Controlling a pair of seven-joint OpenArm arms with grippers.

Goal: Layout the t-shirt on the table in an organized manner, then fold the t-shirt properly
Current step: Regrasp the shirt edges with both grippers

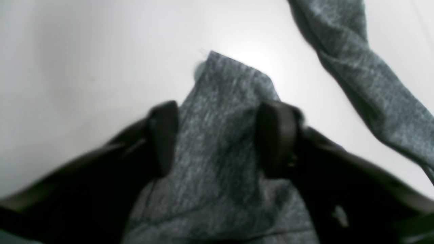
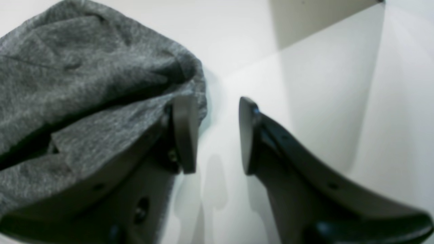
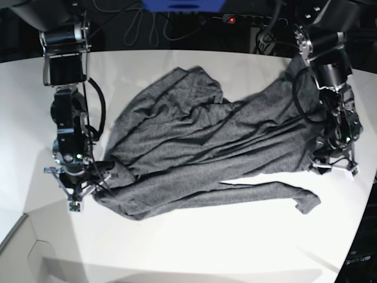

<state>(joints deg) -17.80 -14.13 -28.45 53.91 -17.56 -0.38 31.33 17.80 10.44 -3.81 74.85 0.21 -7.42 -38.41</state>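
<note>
The dark heather-grey t-shirt (image 3: 200,141) lies crumpled and slanted across the middle of the white table (image 3: 206,247). One sleeve reaches the front right. My left gripper (image 1: 220,135) is open, its jaws straddling a flat strip of the shirt (image 1: 220,84) at the shirt's right edge, and it also shows in the base view (image 3: 336,165). A second strip of the shirt (image 1: 359,67) lies in front of the gripper and to the left. My right gripper (image 2: 217,135) is open and empty over bare table (image 2: 322,84). Its right finger is by the shirt's edge (image 2: 67,67), at the shirt's lower left corner in the base view (image 3: 88,183).
Cables and a power strip with a red light (image 3: 231,19) run along the dark back edge. The table's curved edge (image 3: 15,233) shows at the front left, and dark floor lies beyond the right edge (image 3: 365,236).
</note>
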